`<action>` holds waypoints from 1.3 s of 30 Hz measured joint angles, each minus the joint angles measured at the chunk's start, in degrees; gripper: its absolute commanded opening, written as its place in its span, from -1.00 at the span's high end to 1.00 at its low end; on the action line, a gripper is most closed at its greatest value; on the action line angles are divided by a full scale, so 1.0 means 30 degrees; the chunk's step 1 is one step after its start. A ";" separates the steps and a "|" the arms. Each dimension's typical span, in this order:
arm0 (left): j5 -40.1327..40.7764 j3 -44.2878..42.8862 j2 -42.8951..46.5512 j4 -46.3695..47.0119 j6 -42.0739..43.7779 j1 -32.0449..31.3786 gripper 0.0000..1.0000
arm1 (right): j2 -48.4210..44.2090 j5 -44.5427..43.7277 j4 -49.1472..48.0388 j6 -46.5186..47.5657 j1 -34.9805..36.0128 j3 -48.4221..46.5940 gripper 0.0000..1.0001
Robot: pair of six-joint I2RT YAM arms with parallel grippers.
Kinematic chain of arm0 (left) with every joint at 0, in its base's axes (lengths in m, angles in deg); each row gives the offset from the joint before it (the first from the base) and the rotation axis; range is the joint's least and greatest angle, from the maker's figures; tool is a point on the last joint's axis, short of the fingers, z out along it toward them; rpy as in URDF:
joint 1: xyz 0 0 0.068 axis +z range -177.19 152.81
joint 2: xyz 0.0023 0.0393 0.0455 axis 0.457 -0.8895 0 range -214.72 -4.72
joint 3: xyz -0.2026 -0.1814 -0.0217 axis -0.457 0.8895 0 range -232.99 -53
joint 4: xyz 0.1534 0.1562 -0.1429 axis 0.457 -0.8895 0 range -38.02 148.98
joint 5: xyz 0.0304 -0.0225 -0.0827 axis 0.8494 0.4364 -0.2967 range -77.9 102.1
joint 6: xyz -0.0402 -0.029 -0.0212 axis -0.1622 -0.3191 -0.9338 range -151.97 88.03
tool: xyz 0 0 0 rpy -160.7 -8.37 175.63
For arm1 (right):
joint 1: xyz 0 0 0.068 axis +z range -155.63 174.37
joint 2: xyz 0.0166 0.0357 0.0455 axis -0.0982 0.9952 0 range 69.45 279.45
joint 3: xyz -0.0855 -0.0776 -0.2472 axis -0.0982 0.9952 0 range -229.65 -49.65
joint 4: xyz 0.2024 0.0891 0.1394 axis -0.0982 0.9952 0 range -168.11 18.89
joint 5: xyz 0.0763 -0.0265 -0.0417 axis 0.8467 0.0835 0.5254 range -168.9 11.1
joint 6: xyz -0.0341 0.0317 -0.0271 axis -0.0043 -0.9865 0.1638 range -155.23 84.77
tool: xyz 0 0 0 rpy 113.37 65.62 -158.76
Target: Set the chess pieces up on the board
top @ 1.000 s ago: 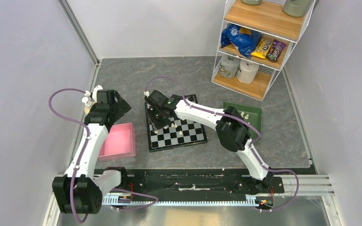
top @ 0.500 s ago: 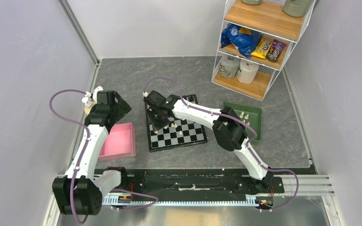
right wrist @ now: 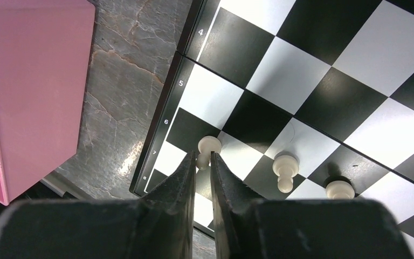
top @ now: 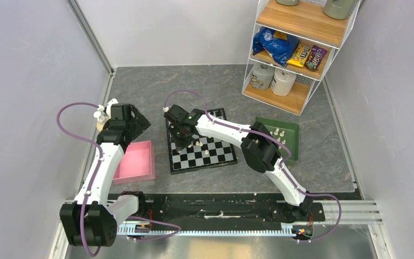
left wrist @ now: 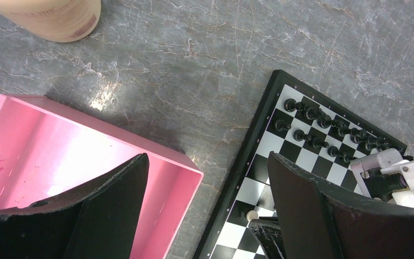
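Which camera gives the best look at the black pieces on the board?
Left wrist: the black pieces stand in two clear rows at the board's far end. Right wrist shows only white pieces. In the top view the right arm mostly covers that end.

A grey marbled tabletop is closed in by plain pale lilac walls on the left, far and right sides. In its far right corner stands a white wire shelf unit with wooden shelves. The light is soft and even.
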 measured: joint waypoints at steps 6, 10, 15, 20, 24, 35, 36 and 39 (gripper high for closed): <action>-0.0058 0.0000 0.0000 0.0007 0.0000 0.0000 -0.75 | 0.0000 0.0051 0.0044 0.0204 0.0000 -0.0109 0.71; -0.0080 0.0000 0.0000 0.0015 0.0000 0.0000 -0.75 | 0.0000 0.0240 0.0066 0.0284 0.0029 -0.0102 0.71; -0.0080 0.0000 0.0000 0.0015 0.0000 0.0000 -0.75 | -0.0364 0.0503 -0.0044 0.0350 0.0197 0.0590 0.71; -0.0080 0.0000 0.0000 0.0022 0.0000 0.0000 -0.75 | -0.0699 0.0699 -0.0066 0.0350 0.0444 0.1166 0.71; -0.0080 0.0000 0.0000 0.0080 0.0000 0.0000 -0.75 | -0.0699 0.0889 -0.0124 0.0357 0.0634 0.1188 0.71; -0.0080 0.0066 0.0000 0.0284 0.0007 0.0000 -0.75 | -0.0699 0.0991 -0.0168 0.0357 0.0838 0.1188 0.61; -0.0080 0.0066 0.0000 0.0277 0.0007 0.0000 -0.75 | -0.0699 0.0998 -0.0175 0.0357 0.0845 0.1188 0.59; -0.0080 0.0080 0.0000 0.0284 0.0007 0.0000 -0.75 | -0.0699 0.1005 -0.0175 0.0357 0.0860 0.1188 0.54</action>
